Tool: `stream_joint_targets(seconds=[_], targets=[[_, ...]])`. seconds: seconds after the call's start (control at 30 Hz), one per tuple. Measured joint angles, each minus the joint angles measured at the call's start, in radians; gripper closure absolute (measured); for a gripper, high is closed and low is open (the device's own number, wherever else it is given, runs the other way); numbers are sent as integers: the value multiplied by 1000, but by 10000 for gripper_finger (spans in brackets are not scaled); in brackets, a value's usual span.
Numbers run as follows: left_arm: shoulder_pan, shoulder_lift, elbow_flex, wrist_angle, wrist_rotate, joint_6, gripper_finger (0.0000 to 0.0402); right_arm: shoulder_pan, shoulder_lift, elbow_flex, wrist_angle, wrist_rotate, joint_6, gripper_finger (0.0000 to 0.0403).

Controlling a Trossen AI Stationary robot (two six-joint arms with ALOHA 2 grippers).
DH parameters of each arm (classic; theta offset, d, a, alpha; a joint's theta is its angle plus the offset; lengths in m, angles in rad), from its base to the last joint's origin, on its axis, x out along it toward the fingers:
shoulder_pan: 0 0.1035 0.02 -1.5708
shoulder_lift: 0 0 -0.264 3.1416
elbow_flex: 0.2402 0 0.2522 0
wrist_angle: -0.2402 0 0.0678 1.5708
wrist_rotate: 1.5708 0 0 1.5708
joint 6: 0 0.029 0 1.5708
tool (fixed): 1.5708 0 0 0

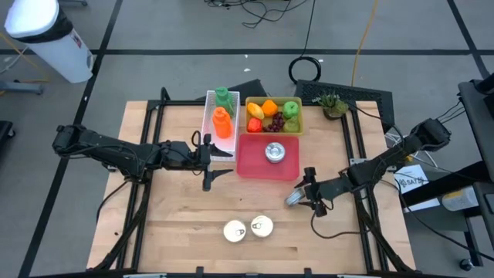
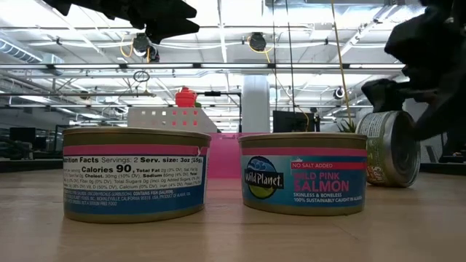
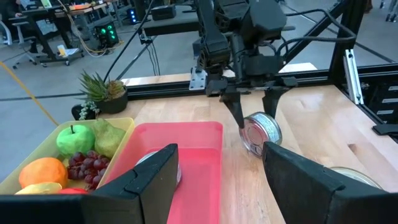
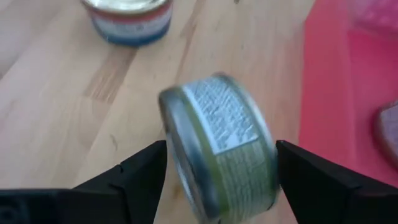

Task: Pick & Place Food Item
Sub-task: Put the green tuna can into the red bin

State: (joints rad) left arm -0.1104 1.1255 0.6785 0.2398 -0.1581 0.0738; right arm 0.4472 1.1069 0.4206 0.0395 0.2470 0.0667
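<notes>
— How many cans do you count?

— Four. Two stand upright side by side near the front edge of the table (image 1: 177,247): one with a nutrition panel (image 2: 136,173) and one with a pink salmon label (image 2: 303,173). A third can (image 1: 275,151) sits in the red tray (image 1: 248,164). The fourth, a green-labelled can (image 1: 295,198), lies on its side on the bare wood just off the tray's front right corner.

— And the rest?

— One yellow bin (image 1: 272,101) of fruit: an apple, a pear, an orange, grapes. One white tray (image 1: 209,123) with two bottles, one green and one orange. One small potted plant (image 1: 333,103) at the back.

— Where is the tipped can relative to the right gripper (image 1: 307,198)?

— Between its two fingers. In the right wrist view the can (image 4: 217,146) fills the gap with a finger against each side, and the fingers (image 4: 137,171) are closing to grip it.

— What does that can look like?

— Short and round, metal rims, green paper label with a white text panel, rolled onto its curved side.

— The left gripper (image 1: 207,154)?

— Just left of the red tray, fingers spread, holding nothing.
</notes>
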Motion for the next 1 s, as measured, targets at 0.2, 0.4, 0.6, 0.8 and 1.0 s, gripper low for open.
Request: stream_joint_targets(seconds=[0.2, 0.4, 0.6, 0.8, 1.0], targets=[[0, 0, 0, 0, 0, 0, 158, -23, 0, 0, -18, -115, -49, 183], [0, 0, 0, 0, 0, 0, 158, -23, 1, 0, 43, -154, -91, 264], [0, 0, 0, 0, 0, 0, 158, -28, 5, -1, 217, -121, -177, 264], [0, 0, 0, 0, 0, 0, 158, -59, 9, 1, 516, 124, -530, 264], [0, 0, 0, 0, 0, 0, 158, -261, 98, 0, 482, 225, -648, 264]])
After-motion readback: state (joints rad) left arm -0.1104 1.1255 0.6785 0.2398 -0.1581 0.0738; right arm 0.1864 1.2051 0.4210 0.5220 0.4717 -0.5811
